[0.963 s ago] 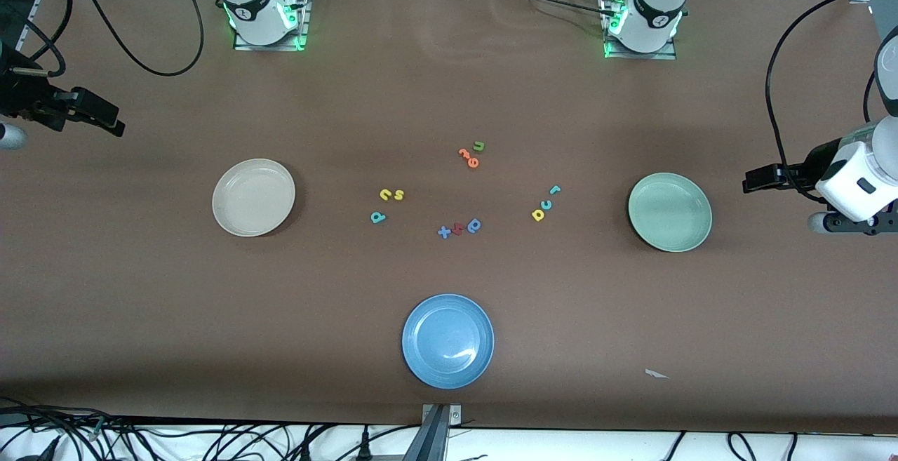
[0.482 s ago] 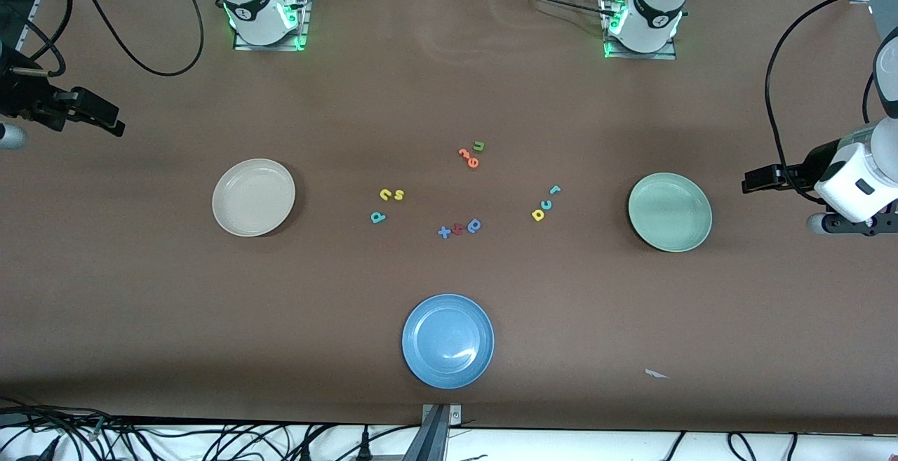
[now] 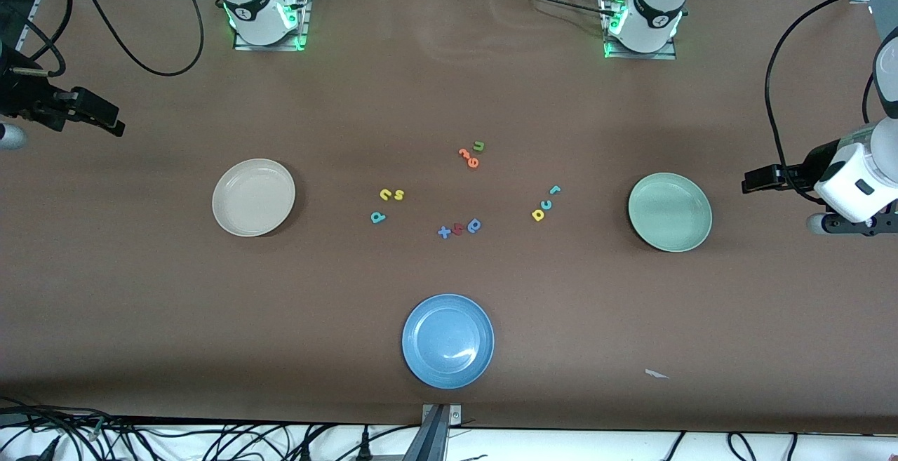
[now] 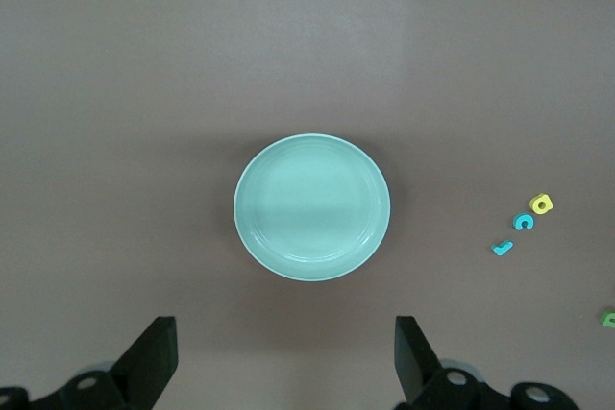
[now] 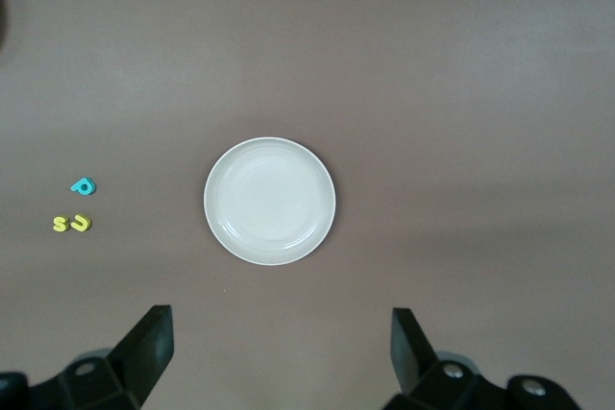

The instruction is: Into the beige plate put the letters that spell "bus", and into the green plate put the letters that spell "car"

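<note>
Meanwhile both arms wait, plates empty, letters untouched.

The only readable signs were the foam letters themselves, lying on the table: yellow "u" and "s", teal "c", blue "x".
</note>
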